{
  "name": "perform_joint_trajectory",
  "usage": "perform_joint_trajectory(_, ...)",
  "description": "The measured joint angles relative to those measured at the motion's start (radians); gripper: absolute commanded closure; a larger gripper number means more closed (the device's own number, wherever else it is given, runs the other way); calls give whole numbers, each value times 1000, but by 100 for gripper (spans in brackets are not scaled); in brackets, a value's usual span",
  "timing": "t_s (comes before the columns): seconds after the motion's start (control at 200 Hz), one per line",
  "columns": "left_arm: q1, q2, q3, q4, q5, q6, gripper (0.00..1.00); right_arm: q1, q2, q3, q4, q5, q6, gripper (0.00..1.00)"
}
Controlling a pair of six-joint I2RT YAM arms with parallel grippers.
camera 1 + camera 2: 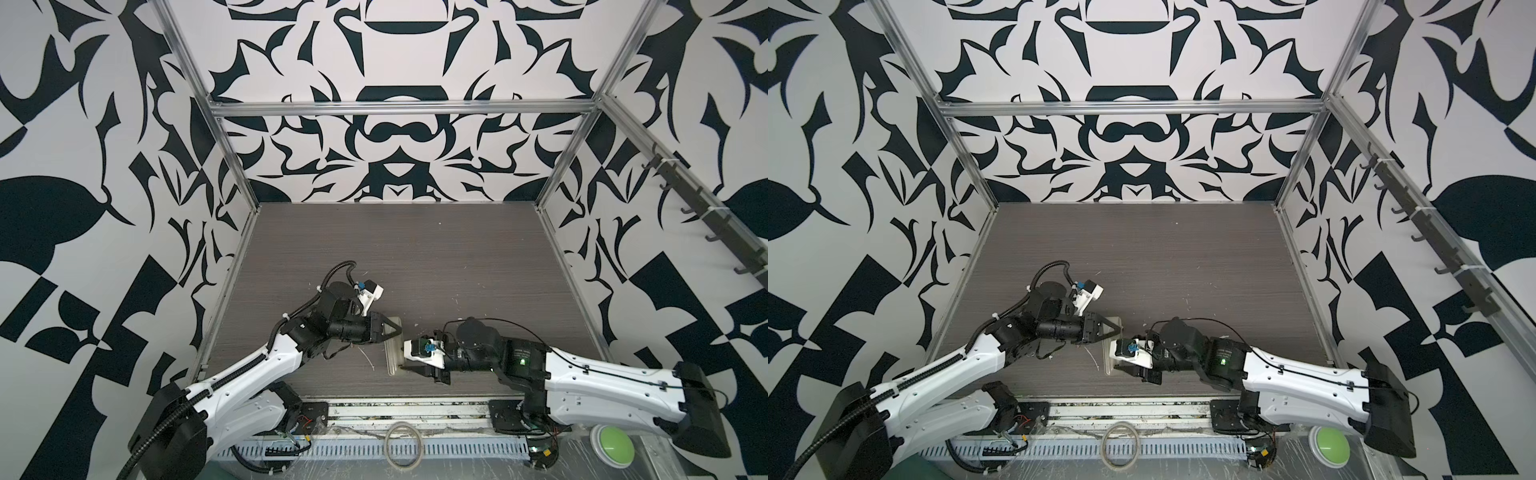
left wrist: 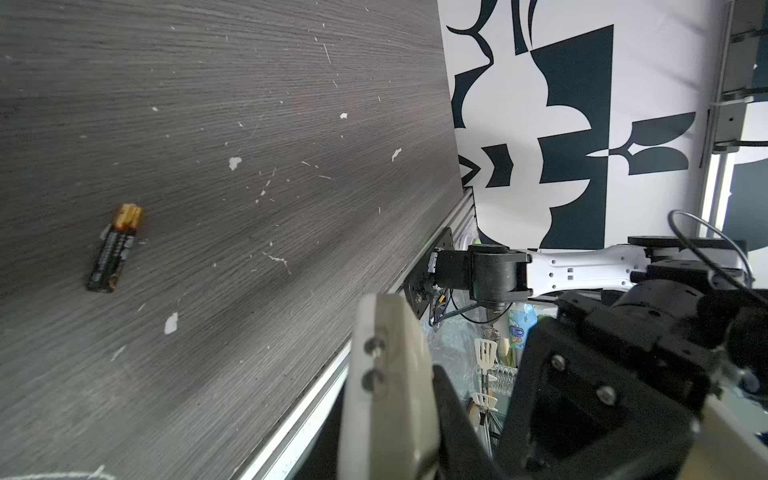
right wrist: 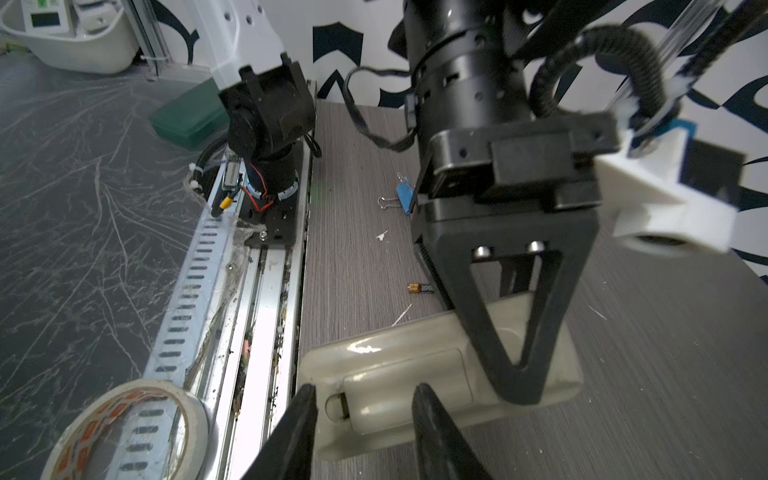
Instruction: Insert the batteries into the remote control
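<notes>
Worktop (image 1: 415, 249): grey-brown wood grain. Walls (image 1: 395, 145): white with dark navy-black ornamental shapes. Remote control (image 3: 395, 361) cream-white. Battery (image 3: 420, 288) black with a coppery-gold end. Binder clip (image 3: 404, 195) blue.

walls (image 1: 395, 54): black-and-white abstract pattern | frame (image 1: 399, 109): aluminium bars | counter (image 1: 415, 249): grey wood-grain, white-flecked | hook rail (image 1: 702, 199): dark, right wall | light: even

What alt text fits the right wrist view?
A cream-white rectangular plastic remote control is held up, back to the camera, above the grey wood-grain table; the left end effector grips one end and the open right end effector hovers over the other. A small brown-black battery with a gold end lies loose beyond it.
</notes>
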Motion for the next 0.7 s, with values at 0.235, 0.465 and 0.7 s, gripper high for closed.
perform_joint_trajectory(0.235,0,0,-2,17,18,-10,100,23,32,5,-30,8,-12,60)
perform_joint_trajectory(0.465,0,0,-21,31,41,-26,100,31,32,5,-30,31,-19,66)
perform_joint_trajectory(0.7,0,0,-22,41,60,-27,100,37,34,6,-30,50,-24,67)
